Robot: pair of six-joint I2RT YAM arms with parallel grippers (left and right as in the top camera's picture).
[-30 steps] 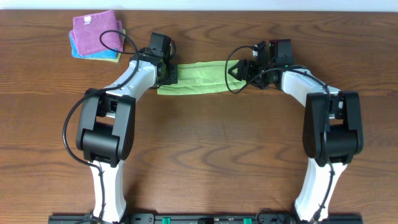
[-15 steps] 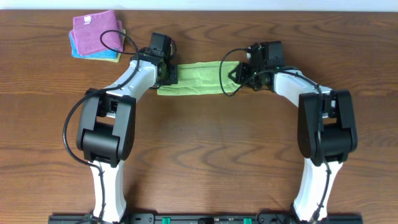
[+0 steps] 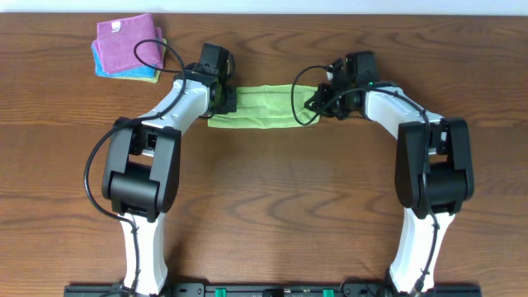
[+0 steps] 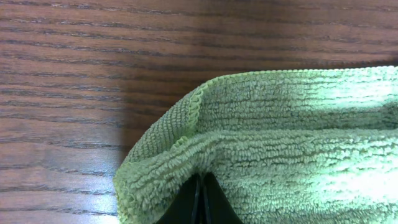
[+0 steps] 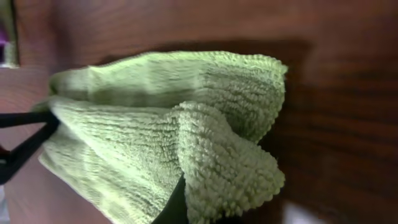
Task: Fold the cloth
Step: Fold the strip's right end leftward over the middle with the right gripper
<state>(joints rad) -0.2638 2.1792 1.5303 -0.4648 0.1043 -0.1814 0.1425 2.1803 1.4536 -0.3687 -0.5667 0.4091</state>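
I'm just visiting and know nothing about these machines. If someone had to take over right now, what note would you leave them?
Left end effector: shut, pinching the left end of the green cloth.
Right end effector: shut on the cloth's right end, which is bunched up there.
Cloth: a long narrow strip across the far middle of the table, between the two arms. A pile of purple and blue cloths sits apart at the far left.
Done: the cloth looks doubled into a strip.
Left: probably bring one end over the other, then let go.
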